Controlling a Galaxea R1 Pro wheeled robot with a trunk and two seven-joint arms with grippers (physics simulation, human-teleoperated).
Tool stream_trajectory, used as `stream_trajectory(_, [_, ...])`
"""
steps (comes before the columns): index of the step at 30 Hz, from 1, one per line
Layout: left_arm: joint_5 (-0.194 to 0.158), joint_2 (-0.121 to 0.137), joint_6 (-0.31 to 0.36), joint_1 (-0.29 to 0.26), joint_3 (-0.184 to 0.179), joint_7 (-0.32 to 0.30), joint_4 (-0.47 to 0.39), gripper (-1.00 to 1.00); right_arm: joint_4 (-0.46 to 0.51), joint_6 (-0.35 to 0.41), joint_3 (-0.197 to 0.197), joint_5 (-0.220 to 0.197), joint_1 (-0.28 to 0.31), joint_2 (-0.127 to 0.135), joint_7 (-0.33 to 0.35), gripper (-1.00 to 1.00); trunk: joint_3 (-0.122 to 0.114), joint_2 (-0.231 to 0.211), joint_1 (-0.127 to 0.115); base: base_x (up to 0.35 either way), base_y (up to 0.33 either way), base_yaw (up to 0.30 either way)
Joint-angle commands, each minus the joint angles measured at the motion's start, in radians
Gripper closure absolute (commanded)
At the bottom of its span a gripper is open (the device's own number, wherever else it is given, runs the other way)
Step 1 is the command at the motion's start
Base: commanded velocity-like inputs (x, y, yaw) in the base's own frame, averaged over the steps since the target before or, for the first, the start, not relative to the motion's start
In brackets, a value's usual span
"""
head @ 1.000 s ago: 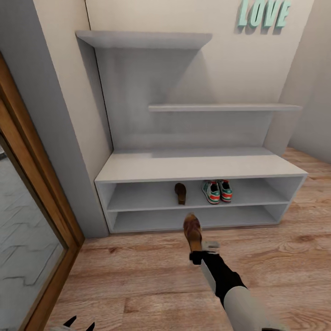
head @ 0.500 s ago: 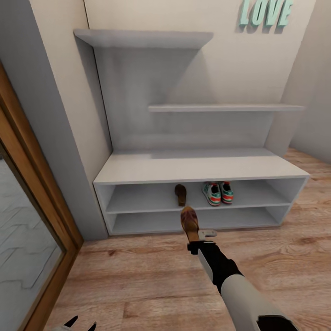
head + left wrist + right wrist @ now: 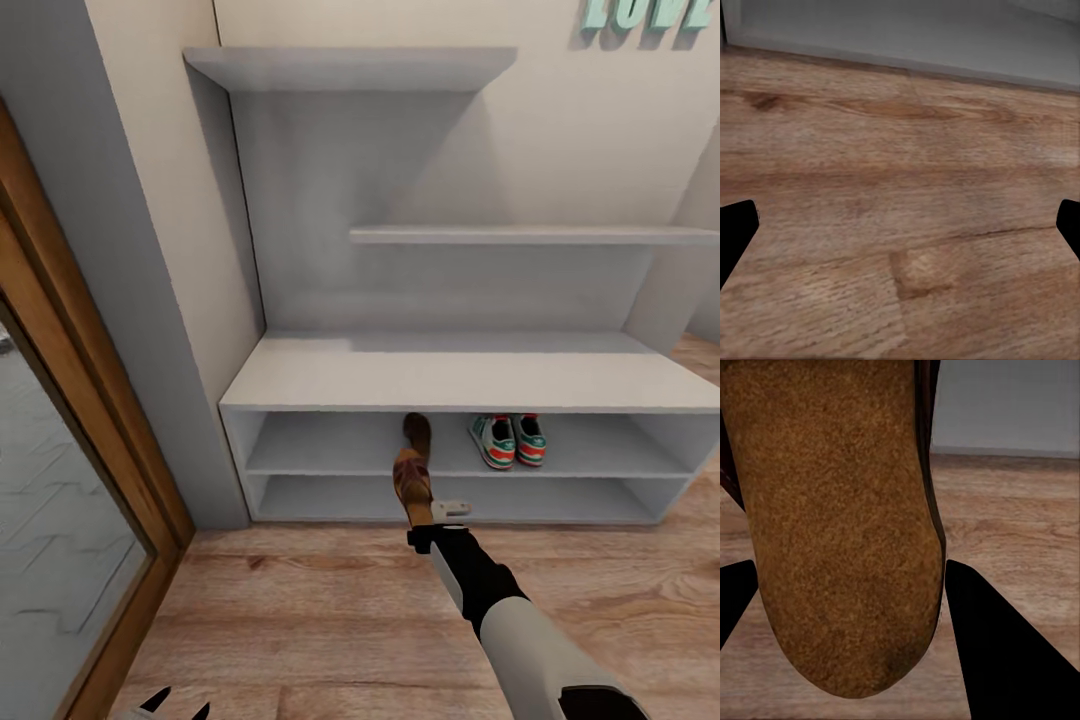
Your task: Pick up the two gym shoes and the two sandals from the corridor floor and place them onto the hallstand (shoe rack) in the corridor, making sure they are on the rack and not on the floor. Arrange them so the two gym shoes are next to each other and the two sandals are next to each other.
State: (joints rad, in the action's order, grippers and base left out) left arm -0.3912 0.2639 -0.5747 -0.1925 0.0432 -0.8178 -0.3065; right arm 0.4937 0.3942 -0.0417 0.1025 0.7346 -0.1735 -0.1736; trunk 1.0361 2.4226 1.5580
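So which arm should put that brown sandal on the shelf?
The right one. Its hand holds the sandal just before the shelf, near the other sandal. The left hand hangs low and open.

Your held sandal [image 3: 412, 483] is a dark brown strappy one with a tan sole [image 3: 840, 517], pinched at its heel by the right gripper [image 3: 432, 517] and pointing toward 12 o'clock at the hallstand [image 3: 470, 375]. Just beyond it, the second sandal [image 3: 417, 432] lies on the upper slot's shelf. At its 3 o'clock, the two white-and-green gym shoes [image 3: 509, 440] sit touching side by side. Wood-grain corridor floor [image 3: 900, 225] lies below.
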Motion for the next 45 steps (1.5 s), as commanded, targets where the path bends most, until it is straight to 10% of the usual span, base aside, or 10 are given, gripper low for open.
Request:
stream_trajectory(1, [-0.003, 0.000, 0.001, -0.001, 0.004, -0.009, 0.001, -1.00, 0.002, 0.006, -0.004, 0.008, 0.000, -0.001, 0.001, 1.00, 0.001, 0.000, 0.000, 0.015, 0.000, 0.055])
stream_trajectory(45, [-0.003, -0.002, 0.003, -0.001, 0.006, -0.007, 0.001, -1.00, 0.000, 0.003, -0.006, 0.008, -0.001, -0.001, 0.001, 1.00, 0.002, 0.000, 0.000, 0.046, 0.017, 0.005])
